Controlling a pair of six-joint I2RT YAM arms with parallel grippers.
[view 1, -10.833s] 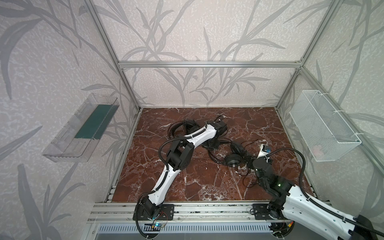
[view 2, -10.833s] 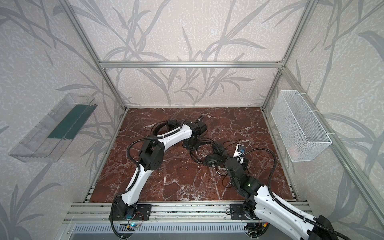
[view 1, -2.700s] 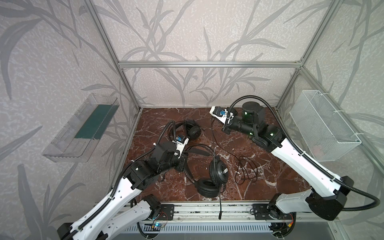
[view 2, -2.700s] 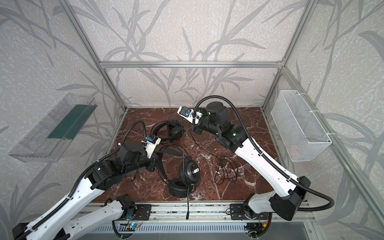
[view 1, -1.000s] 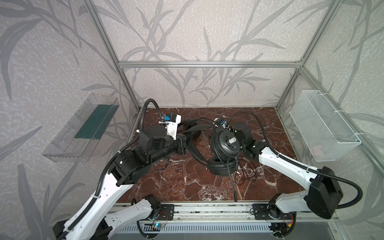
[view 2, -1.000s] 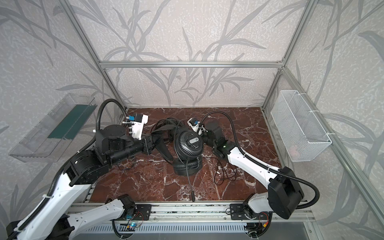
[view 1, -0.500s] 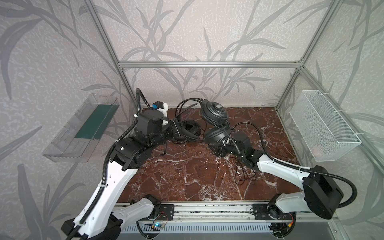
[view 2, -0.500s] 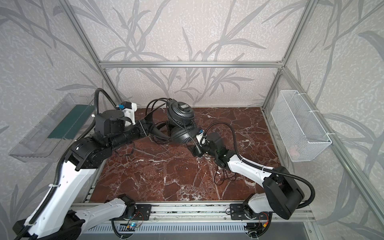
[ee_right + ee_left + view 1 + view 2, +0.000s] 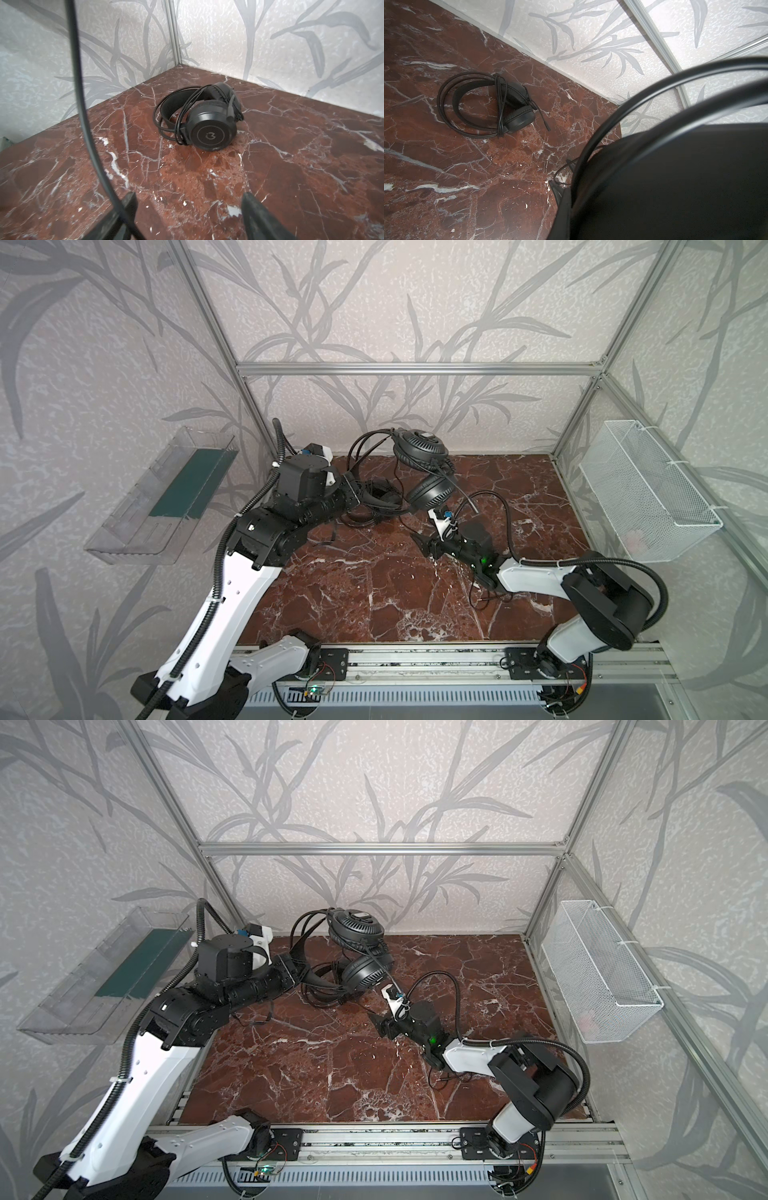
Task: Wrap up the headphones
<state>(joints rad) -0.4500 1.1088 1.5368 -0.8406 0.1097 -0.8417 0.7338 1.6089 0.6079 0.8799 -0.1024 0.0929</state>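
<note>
Slack is what is needing care: the left tool [image 9: 354, 492], clamped on the headband, is holding the raised headset [image 9: 420, 446] near the back wall. The right tool [image 9: 187, 199] is hanging wide and empty, low over the bench [image 9: 374, 593]. The cable [image 9: 83, 104] is crossing one of its fingers, ungripped. I am judging that it should be pinching the cable close to the earcup, then looping it round the band under light tension while the left is keeping the band level.

The raised headset's long axis is running across both top views, with the band toward the left tool and the cups toward the middle, one above the other. The second headset [image 9: 508, 110] is lying on its side behind, its cable looped round the band.
</note>
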